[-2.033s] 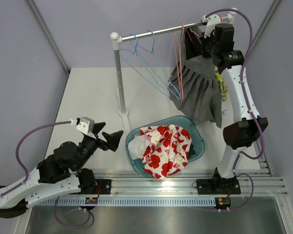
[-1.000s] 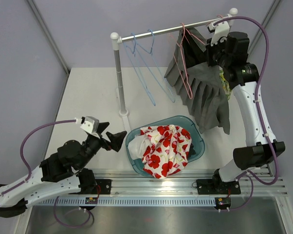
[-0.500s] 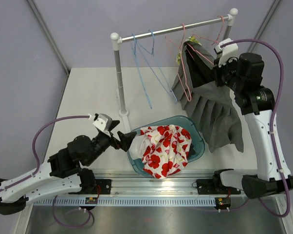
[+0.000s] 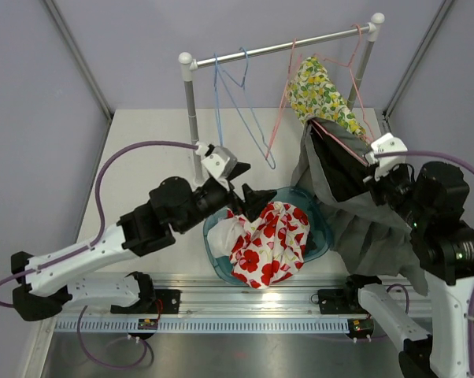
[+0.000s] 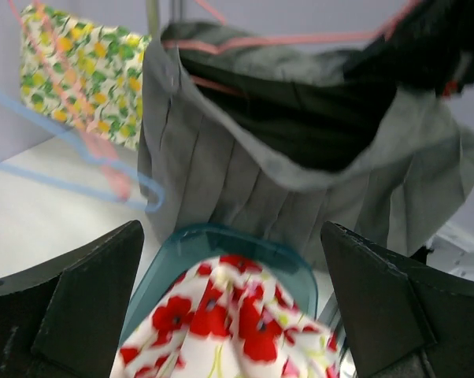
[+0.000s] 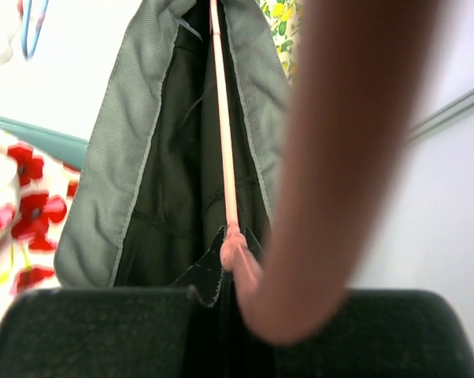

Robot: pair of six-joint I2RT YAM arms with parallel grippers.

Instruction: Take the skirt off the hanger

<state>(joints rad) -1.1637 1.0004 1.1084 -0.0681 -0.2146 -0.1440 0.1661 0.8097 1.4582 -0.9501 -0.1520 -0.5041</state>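
The grey pleated skirt (image 4: 355,216) hangs on a pink wire hanger (image 4: 341,142), held off the rail at the near right beside the basket. My right gripper (image 4: 372,178) is shut on the hanger's end; in the right wrist view the pink wire (image 6: 224,157) runs into my shut gripper (image 6: 235,276) across the skirt's dark waist opening (image 6: 174,197). My left gripper (image 4: 249,201) is open and empty over the basket's left rim, facing the skirt (image 5: 300,189). Its fingers (image 5: 72,307) frame the view, and the hanger (image 5: 253,39) crosses the skirt's top.
A teal basket (image 4: 320,224) holds a red-poppy cloth (image 4: 268,236). The clothes rail (image 4: 276,49) on its white post (image 4: 194,126) carries blue hangers (image 4: 229,87) and a yellow floral garment (image 4: 316,90) on a pink hanger. Purple walls close the sides.
My right arm pulled the hanger and skirt from the rail down toward the near right. My left arm reached forward and right to the basket. The yellow floral garment now shows.
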